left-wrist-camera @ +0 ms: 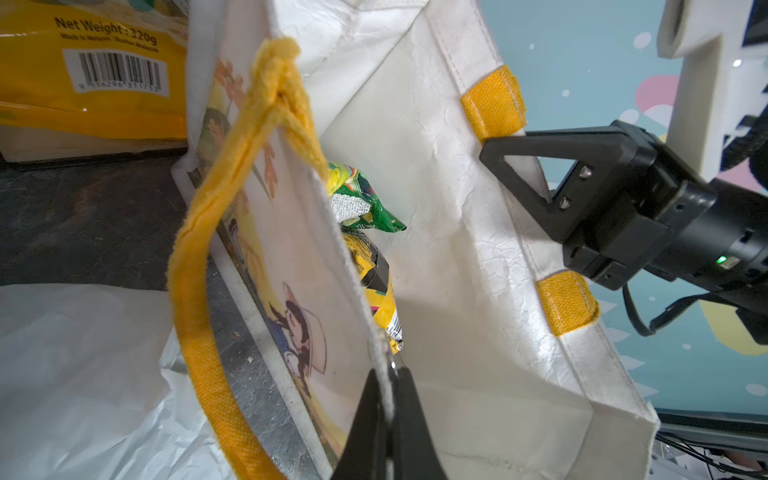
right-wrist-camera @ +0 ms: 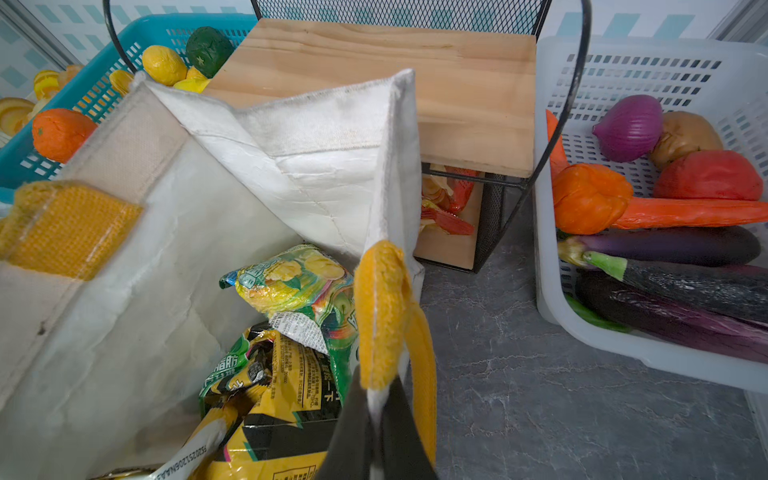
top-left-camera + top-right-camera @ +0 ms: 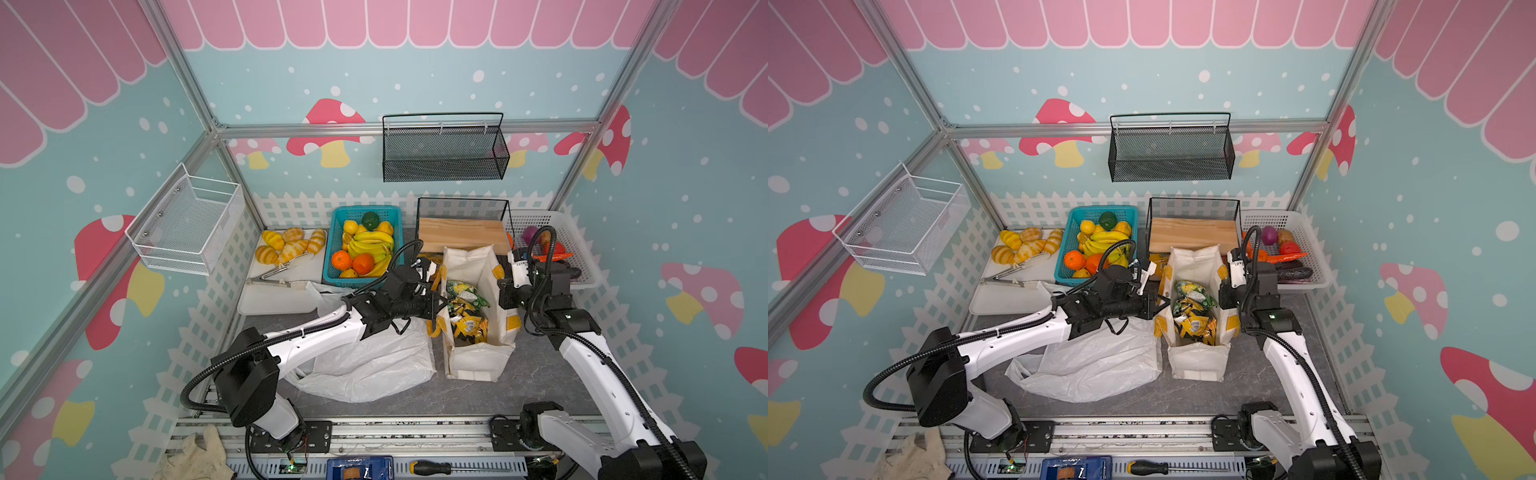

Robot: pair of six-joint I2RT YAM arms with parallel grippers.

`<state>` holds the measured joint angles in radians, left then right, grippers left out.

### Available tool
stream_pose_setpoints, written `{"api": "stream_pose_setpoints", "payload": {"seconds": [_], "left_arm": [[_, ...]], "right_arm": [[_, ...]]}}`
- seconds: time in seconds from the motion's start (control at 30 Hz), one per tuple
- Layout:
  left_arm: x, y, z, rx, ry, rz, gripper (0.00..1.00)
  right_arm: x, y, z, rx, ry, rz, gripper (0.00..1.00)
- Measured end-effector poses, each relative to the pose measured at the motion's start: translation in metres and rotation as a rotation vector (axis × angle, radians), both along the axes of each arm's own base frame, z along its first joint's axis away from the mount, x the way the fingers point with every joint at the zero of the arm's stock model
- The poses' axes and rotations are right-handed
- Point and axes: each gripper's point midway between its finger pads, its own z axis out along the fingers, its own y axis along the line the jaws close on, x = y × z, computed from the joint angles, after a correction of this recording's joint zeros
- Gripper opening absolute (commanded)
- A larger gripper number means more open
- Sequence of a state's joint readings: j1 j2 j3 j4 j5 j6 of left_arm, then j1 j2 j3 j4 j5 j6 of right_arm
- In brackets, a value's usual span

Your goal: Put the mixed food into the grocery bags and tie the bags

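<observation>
The cream canvas tote [image 3: 478, 361] [image 3: 1200, 361] stands upright in the middle, with its mouth held wide. Yellow-and-black and green snack packets [image 3: 467, 316] [image 2: 291, 332] lie inside it. My left gripper [image 3: 439, 309] [image 1: 388, 386] is shut on the tote's left rim beside a mustard handle [image 1: 195, 291]. My right gripper [image 3: 502, 291] [image 2: 376, 399] is shut on the opposite rim at a yellow patch. The white plastic bag [image 3: 365, 365] [image 3: 1096, 365] lies flat under my left arm. Oranges [image 3: 341, 259] and bananas [image 3: 372, 243] sit in the teal basket [image 3: 332, 232].
A white tray [image 3: 270, 299] with bread rolls and tongs lies at the back left. Behind the tote, a wooden board [image 3: 461, 232] rests on a black wire rack. A white basket [image 3: 582, 249] of vegetables stands at the back right. A yellow package [image 1: 83, 83] lies beside the tote.
</observation>
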<state>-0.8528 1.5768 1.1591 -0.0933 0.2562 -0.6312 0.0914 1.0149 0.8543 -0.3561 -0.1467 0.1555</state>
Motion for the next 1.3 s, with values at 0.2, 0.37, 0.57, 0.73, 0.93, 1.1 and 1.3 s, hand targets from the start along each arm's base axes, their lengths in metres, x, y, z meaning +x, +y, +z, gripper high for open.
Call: {"api": "stream_pose_setpoints", "payload": {"seconds": [0.2, 0.37, 0.57, 0.73, 0.93, 1.1, 1.3], "left_arm": [[0.005, -0.001, -0.003, 0.028, -0.021, -0.002, 0.25], [0.016, 0.012, -0.003, 0.050, -0.037, 0.033, 0.40], [0.032, 0.050, 0.026, 0.011, -0.083, 0.109, 0.54], [0.038, 0.095, 0.049, -0.007, -0.145, 0.212, 0.62], [0.050, 0.178, 0.026, 0.088, -0.136, 0.442, 0.63], [0.046, 0.253, -0.015, 0.147, -0.038, 0.642, 0.66], [0.046, 0.273, -0.006, 0.093, -0.057, 0.718, 0.71]], "right_arm": [[0.005, -0.001, 0.002, 0.013, -0.015, -0.021, 0.00], [0.016, 0.003, -0.002, 0.052, -0.019, -0.019, 0.02], [0.018, -0.004, -0.004, 0.021, -0.027, -0.055, 0.04], [0.016, -0.018, -0.002, -0.041, -0.039, -0.105, 0.07], [0.017, -0.024, 0.000, -0.072, -0.049, -0.128, 0.09], [0.019, -0.018, 0.005, -0.044, -0.068, -0.102, 0.16], [0.028, -0.008, 0.036, 0.014, -0.193, -0.068, 0.44]]}}
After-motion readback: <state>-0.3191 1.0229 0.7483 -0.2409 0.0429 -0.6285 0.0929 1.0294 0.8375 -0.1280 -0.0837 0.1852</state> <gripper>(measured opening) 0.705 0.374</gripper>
